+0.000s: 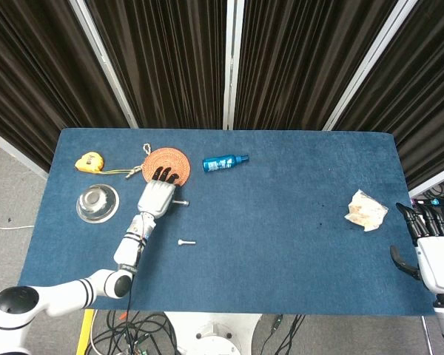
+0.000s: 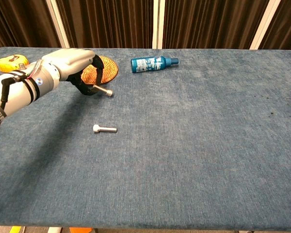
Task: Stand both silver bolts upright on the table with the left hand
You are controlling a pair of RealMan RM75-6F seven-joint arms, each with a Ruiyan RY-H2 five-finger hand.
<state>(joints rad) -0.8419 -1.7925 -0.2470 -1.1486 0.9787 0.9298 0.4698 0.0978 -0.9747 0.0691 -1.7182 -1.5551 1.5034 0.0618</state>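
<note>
While palm-down, left hand fingers pinch one tilted bolt.

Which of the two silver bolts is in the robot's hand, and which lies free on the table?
The far bolt, beside the woven coaster, is pinched by the left hand. The near bolt lies flat, untouched.
</note>
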